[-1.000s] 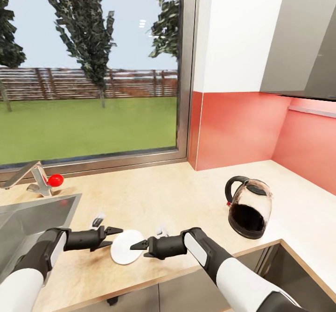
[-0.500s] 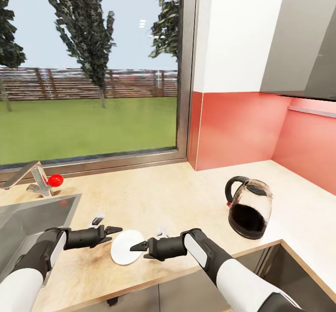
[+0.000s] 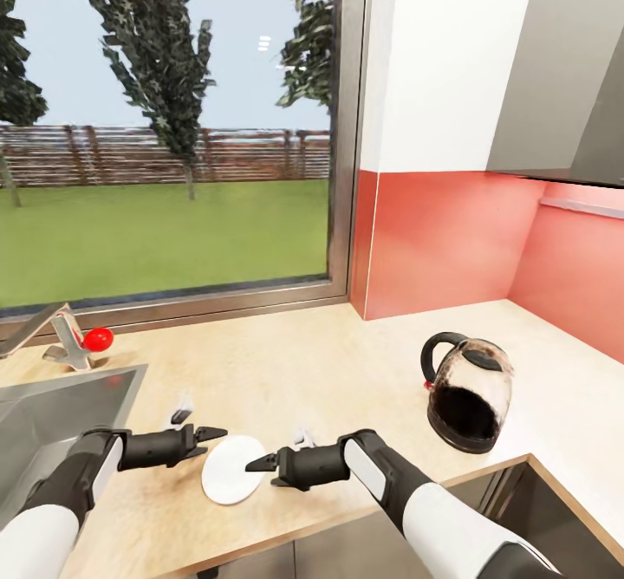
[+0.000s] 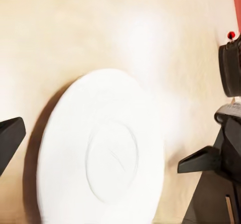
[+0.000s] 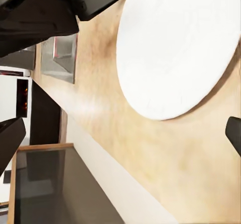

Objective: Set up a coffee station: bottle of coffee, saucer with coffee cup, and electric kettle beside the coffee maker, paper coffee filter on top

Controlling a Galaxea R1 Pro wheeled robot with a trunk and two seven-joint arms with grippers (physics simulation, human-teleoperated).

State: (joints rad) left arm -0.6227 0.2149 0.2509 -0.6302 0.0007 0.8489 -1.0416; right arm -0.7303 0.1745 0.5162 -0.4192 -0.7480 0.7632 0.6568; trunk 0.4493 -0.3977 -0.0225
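Two grippers face each other over the saucer [image 3: 230, 470] in the head view. Saucer: small flat round white plate, lying flat on the kitchen countertop [image 3: 321, 371], close to its near edge, right of the sink [image 3: 52, 414]. Left gripper [image 3: 211, 439] comes in from the left, fingertips at the saucer's left rim; right gripper [image 3: 258, 464] comes in from the right, tips over the saucer's right part. Jaw width is hard to judge from this angle. Electric kettle [image 3: 468, 393], clear glass with dark contents, black base and loop handle, stands upright well apart to the right, near the red wall corner.

Left wrist view: saucer [image 4: 100, 151] is plain white with a faint centre ring, flat on the tan top. One dark fingertip [image 4: 10, 136] sits at the frame edge just outside the rim, so the left jaws are spread wide, holding nothing. Right gripper [image 4: 211, 161] shows on the saucer's far side.

Right wrist view: saucer [image 5: 175, 48] lies flat on the countertop [image 5: 125, 133]. Fingertips [image 5: 234, 133] sit at opposite frame edges, spread wide, empty, not touching the plate. Left gripper [image 5: 100, 0] points at the saucer's rim.
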